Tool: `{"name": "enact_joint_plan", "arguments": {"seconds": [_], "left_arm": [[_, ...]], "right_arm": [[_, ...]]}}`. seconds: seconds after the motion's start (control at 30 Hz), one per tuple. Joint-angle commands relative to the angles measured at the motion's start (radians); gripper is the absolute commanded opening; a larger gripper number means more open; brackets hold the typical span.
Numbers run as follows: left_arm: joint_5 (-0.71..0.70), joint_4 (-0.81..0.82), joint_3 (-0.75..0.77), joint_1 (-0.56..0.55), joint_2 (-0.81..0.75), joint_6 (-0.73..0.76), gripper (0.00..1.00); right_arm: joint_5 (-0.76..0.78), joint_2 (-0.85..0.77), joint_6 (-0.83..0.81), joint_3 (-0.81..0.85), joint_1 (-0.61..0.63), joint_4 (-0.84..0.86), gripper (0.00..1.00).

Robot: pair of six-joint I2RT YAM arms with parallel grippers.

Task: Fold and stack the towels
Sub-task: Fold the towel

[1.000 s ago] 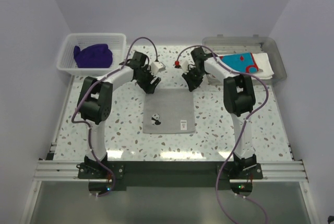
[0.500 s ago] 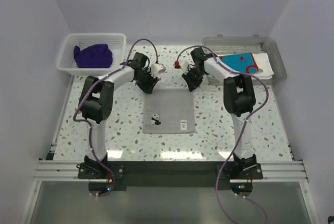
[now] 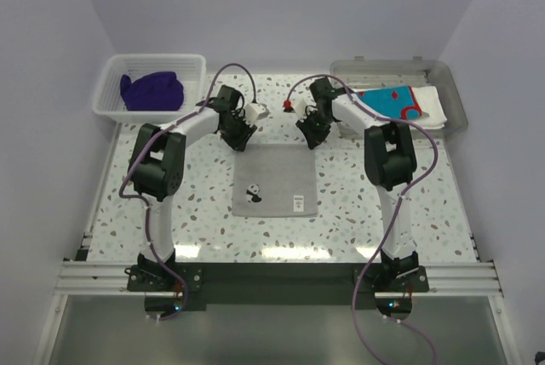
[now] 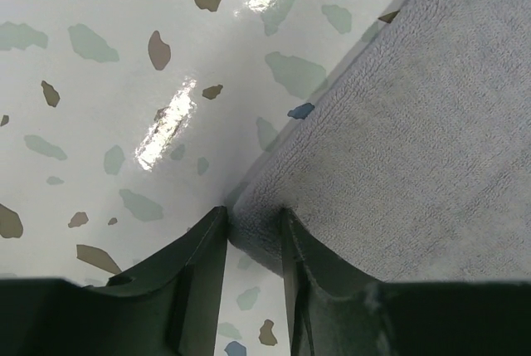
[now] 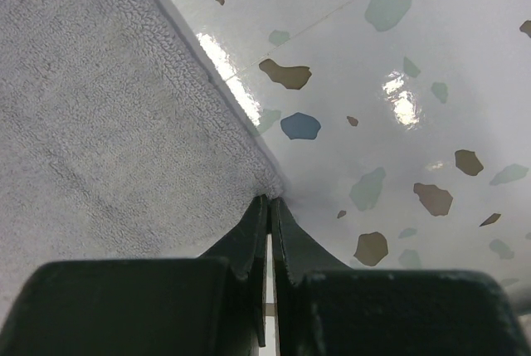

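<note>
From above, a square grey towel (image 3: 275,180) of looped terry lies flat mid-desk (image 3: 196,203), which is glossy and speckled. A crumpled purple towel (image 3: 152,90) sits in the slatted basket (image 3: 112,76), and a patterned towel (image 3: 393,101) lies in the clear tray (image 3: 451,84). Both arms reach forward and tip down at the grey towel's far corners.

The left wrist view shows the left hand (image 4: 253,223) closing on a corner between dark fingers (image 4: 199,265).

In the right wrist view the right hand (image 5: 270,202) is closed to a slit at its corner's tip; whether it has caught any cloth is unclear.
</note>
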Motion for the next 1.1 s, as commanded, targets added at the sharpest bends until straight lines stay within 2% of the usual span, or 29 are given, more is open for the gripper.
{"name": "enact_joint_plan", "arguments": {"seconds": [0.0,0.13,0.17,0.23,0.27,0.3,0.53,0.7,0.93,1.07], "left_arm": [[-0.072,-0.064,-0.033,0.008,0.035,-0.016,0.35],[-0.078,-0.070,-0.030,0.008,0.056,-0.017,0.22],[-0.078,-0.070,-0.027,0.008,0.061,-0.020,0.15],[-0.077,-0.070,-0.013,0.008,0.069,-0.020,0.08],[-0.078,-0.070,-0.010,0.008,0.069,-0.020,0.01],[-0.084,-0.067,-0.004,0.010,0.067,-0.019,0.00],[-0.063,0.030,0.012,0.039,-0.047,-0.014,0.00],[-0.057,0.070,-0.010,0.039,-0.123,-0.016,0.00],[-0.054,0.100,-0.091,0.039,-0.212,-0.062,0.00],[-0.046,0.103,-0.145,0.036,-0.273,-0.141,0.00]], "right_arm": [[0.051,-0.005,-0.031,-0.030,0.012,-0.019,0.00],[0.058,-0.005,-0.030,-0.019,0.017,-0.017,0.00],[0.061,-0.007,-0.030,-0.014,0.019,-0.017,0.00],[0.069,-0.008,-0.028,-0.001,0.019,-0.015,0.00],[0.074,-0.013,-0.025,0.004,0.017,-0.008,0.00],[0.078,-0.016,-0.021,0.012,0.017,-0.002,0.00],[0.144,-0.094,0.007,0.019,0.019,0.092,0.00],[0.166,-0.198,0.044,-0.042,0.020,0.181,0.00],[0.189,-0.275,0.052,-0.108,0.052,0.185,0.00],[0.195,-0.332,0.088,-0.183,0.063,0.196,0.00]]}}
